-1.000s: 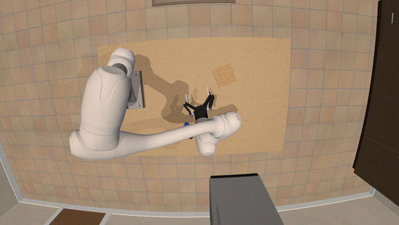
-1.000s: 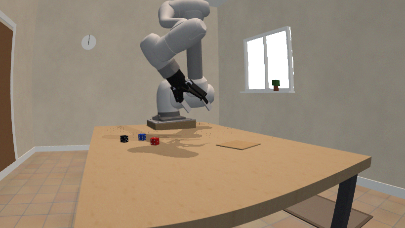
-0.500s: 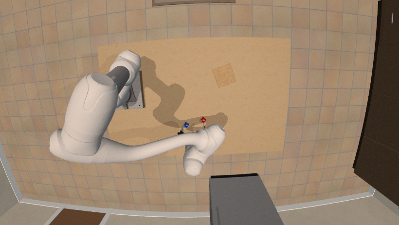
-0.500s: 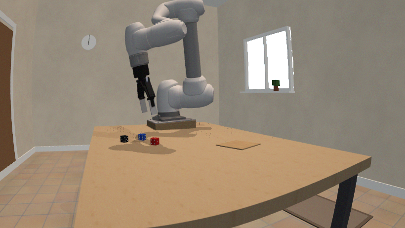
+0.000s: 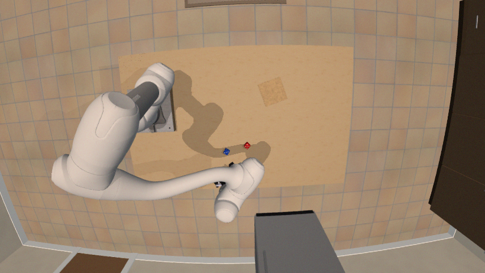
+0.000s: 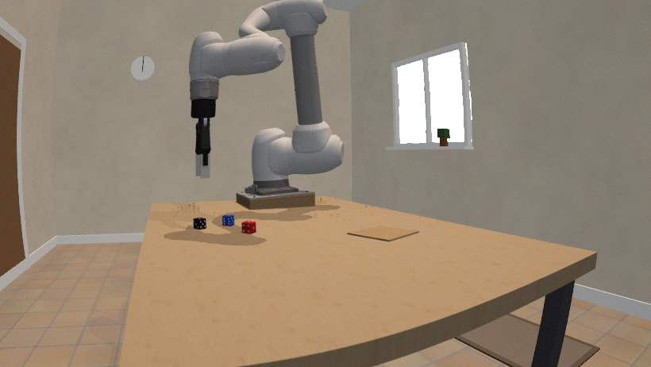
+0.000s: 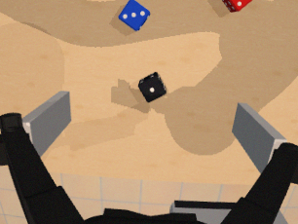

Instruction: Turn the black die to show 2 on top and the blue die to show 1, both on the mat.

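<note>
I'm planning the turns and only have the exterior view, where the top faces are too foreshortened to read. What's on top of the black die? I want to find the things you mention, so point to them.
Observer: A single pip; the wrist view shows it on top of the black die [image 5: 231, 164] [image 6: 199, 223] [image 7: 152, 90].
Operator: And the blue die [image 5: 226, 151] [image 6: 228, 220] [image 7: 134, 15]?
Observer: Three pips on top, in a diagonal line.
Operator: The gripper [image 5: 220, 184] [image 6: 202, 176] [image 7: 152, 111] looks edge-on to me, one finger nearly behind the other. Is it open?
Observer: Yes, in the wrist view its fingers stand wide apart.
</note>
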### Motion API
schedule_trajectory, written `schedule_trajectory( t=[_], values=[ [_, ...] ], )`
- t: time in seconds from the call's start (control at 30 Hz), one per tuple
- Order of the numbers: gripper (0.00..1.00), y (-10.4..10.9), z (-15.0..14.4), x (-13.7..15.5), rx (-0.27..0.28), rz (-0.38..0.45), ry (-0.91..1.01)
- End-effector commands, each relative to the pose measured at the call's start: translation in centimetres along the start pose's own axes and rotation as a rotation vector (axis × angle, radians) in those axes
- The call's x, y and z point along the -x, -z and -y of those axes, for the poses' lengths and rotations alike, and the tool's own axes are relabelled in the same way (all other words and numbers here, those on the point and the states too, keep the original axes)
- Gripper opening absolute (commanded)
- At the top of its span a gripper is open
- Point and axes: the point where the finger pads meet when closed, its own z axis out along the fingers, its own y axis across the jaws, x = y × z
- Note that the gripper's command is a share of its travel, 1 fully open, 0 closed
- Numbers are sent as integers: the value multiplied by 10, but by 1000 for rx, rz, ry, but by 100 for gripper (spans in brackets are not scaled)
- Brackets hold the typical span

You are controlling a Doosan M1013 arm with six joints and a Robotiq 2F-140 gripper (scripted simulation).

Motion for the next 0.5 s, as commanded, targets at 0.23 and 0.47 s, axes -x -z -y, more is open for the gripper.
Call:
schedule_trajectory(
  t=[0.23, 0.47],
  values=[
    [100, 0, 0, 0, 0, 0, 0],
    [100, -25, 0, 0, 0, 0, 0]
  ],
)
